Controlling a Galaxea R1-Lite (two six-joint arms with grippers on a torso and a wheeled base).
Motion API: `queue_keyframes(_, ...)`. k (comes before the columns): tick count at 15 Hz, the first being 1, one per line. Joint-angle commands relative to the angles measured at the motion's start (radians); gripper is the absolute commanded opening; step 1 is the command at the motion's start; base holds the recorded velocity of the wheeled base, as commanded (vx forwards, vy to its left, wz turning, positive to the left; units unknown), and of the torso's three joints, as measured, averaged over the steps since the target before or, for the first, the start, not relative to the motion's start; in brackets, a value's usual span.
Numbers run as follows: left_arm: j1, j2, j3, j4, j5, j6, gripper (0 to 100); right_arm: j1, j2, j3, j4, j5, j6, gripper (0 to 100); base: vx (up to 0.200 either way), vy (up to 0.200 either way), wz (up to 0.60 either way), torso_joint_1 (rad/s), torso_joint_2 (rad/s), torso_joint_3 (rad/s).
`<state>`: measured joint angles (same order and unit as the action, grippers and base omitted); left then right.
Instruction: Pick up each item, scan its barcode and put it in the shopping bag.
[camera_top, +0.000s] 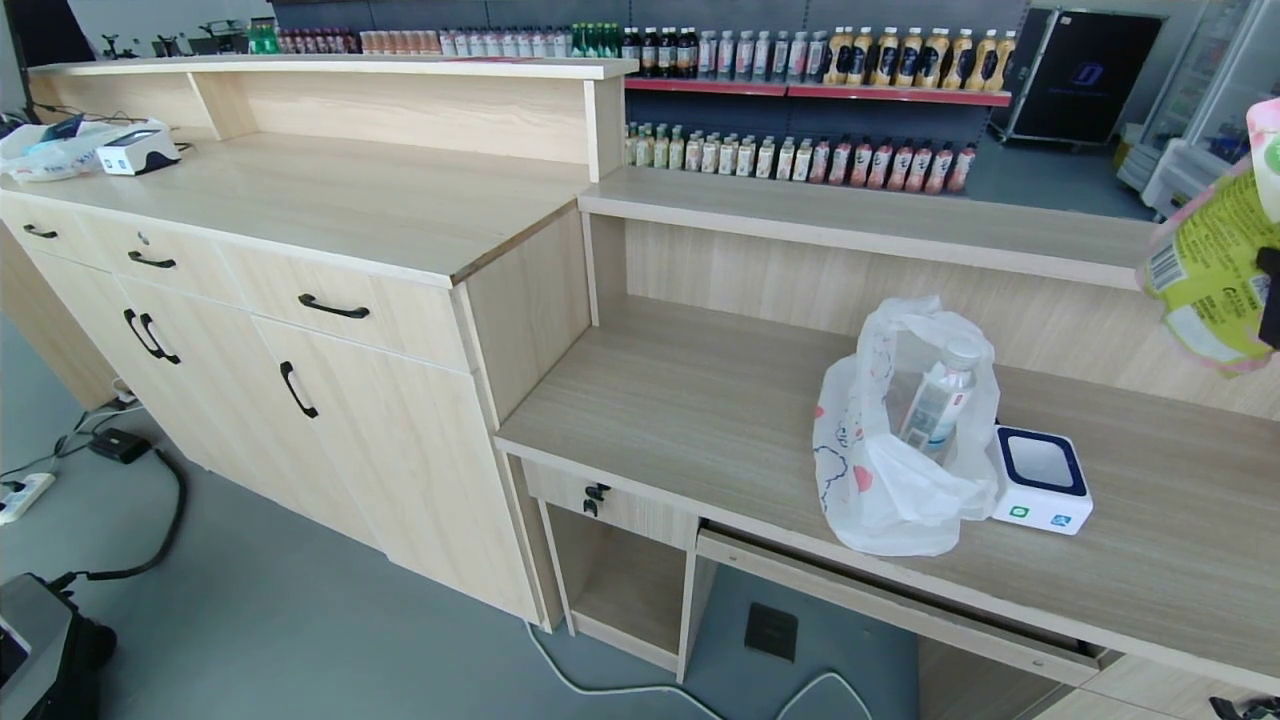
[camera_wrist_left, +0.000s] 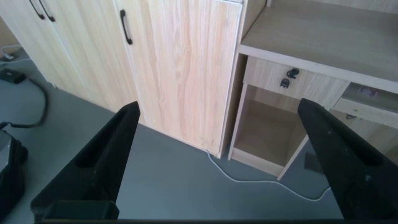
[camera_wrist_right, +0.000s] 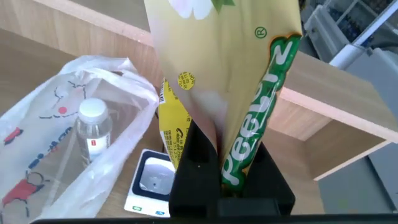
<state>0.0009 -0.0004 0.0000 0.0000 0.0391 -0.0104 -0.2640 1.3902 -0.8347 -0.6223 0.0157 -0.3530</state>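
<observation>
In the head view, the white shopping bag (camera_top: 890, 480) stands on the lower counter (camera_top: 700, 400) at about 4 o'clock, with a clear bottle (camera_top: 938, 395) upright inside it. The white scanner (camera_top: 1040, 478) sits just beside the bag, at its 3 o'clock. A yellow-green snack packet (camera_top: 1210, 270) hangs in the air at the 3 o'clock edge.

In the left wrist view, the left gripper (camera_wrist_left: 214, 109) hangs over the grey floor (camera_wrist_left: 174, 180) in front of the cabinet (camera_wrist_left: 180, 62), its jaws spread wide and holding nothing.

In the right wrist view, the right gripper (camera_wrist_right: 227, 165) has its jaws clamped on one end of the snack packet, above the scanner and the bag.
</observation>
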Motion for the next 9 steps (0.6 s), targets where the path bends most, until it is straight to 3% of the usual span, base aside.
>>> queue_keyframes(1, 0.001, 0.000, 0.000, 0.000, 0.001, 0.000, 100, 0.131, 0.006, -0.038, 0.000, -0.096, 0.020, 0, 0.000, 0.000, 0.60, -0.002, 0.00, 0.002)
queue_keyframes(4, 0.001, 0.000, 0.000, 0.000, 0.001, 0.000, 100, 0.187, 0.026, -0.026, 0.016, -0.123, 0.069, 0, 0.000, 0.000, 0.60, 0.001, 0.00, -0.002)
queue_keyframes(9, 0.001, 0.000, 0.000, 0.000, 0.001, 0.000, 100, 0.184, 0.053, -0.004, 0.124, -0.115, 0.069, 0, 0.000, 0.000, 0.00, 0.000, 0.00, 0.000)
